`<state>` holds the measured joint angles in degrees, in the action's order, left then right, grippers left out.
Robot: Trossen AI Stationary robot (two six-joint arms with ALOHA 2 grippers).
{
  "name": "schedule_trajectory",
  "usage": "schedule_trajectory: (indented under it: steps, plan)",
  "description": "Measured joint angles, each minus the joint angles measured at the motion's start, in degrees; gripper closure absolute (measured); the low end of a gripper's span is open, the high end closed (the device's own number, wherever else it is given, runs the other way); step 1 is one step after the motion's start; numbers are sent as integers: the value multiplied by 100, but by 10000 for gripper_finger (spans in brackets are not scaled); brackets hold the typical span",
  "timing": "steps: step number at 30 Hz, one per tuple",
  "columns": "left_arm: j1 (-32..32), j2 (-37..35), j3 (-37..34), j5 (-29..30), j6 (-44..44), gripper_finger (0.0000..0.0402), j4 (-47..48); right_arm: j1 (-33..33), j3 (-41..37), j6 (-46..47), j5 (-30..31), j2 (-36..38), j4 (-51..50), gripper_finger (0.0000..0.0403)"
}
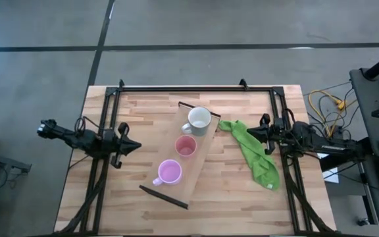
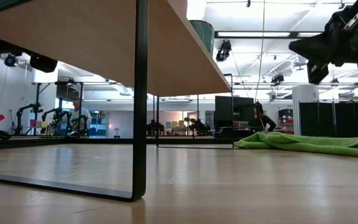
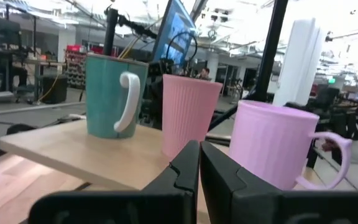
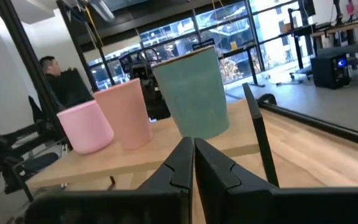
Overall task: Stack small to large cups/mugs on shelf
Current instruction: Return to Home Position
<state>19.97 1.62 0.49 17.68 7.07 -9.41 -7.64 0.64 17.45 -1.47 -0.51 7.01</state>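
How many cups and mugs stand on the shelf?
3, in a row along the shelf: the teal mug at the end by the green cloth, the salmon-pink cup in the middle, the lilac mug at the other end. None seems hidden.

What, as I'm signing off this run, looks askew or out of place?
The shelf sits diagonally across the table, not square to its edges. A crumpled green cloth lies by the shelf's far end. Nothing looks spilled or damaged.
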Motion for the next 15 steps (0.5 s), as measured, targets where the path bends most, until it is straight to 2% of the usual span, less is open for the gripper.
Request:
schedule_trajectory:
  steps: [6, 15]
  plan:
    - [0, -10, -4, 41, 4, 402, 14, 0, 8, -146, 11, -11, -741, 394]
    - [0, 123, -9, 56, -17, 402, 94, 0, 20, -96, 5, -195, -729, 394]
